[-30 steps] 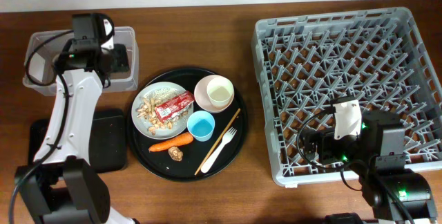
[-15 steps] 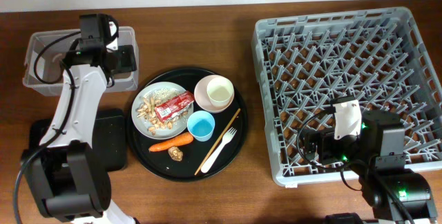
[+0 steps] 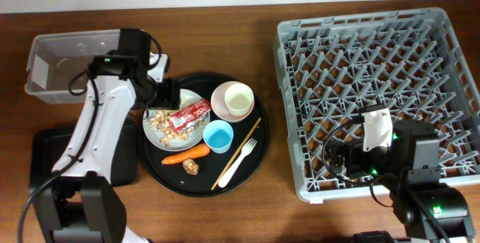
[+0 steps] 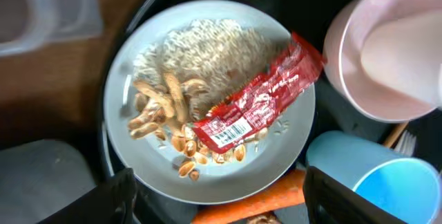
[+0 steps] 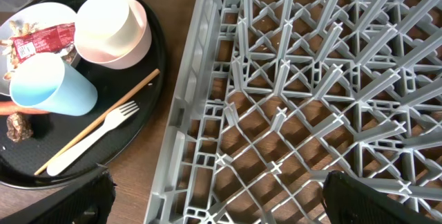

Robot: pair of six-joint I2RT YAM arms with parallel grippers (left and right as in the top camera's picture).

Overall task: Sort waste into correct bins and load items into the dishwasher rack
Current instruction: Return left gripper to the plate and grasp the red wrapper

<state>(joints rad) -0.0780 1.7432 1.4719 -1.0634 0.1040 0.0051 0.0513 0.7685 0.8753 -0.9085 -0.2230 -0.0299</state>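
Overhead view is showing the left arm reaching over the round black tray (image 3: 169, 177). The left fingers (image 4: 114, 200) are standing wide apart and empty above the pale grey plate (image 4: 283, 148). On that plate the red snack wrapper (image 4: 259, 103) is lying across rice (image 4: 207, 48) and beige food scraps (image 4: 162, 113). The blue cup (image 3: 218, 136), carrot (image 3: 185, 154) and white fork (image 3: 238, 162) are sitting beside it on the tray. The right fingers (image 5: 373, 200) are hanging open over the dishwasher rack (image 5: 311, 79), holding nothing.
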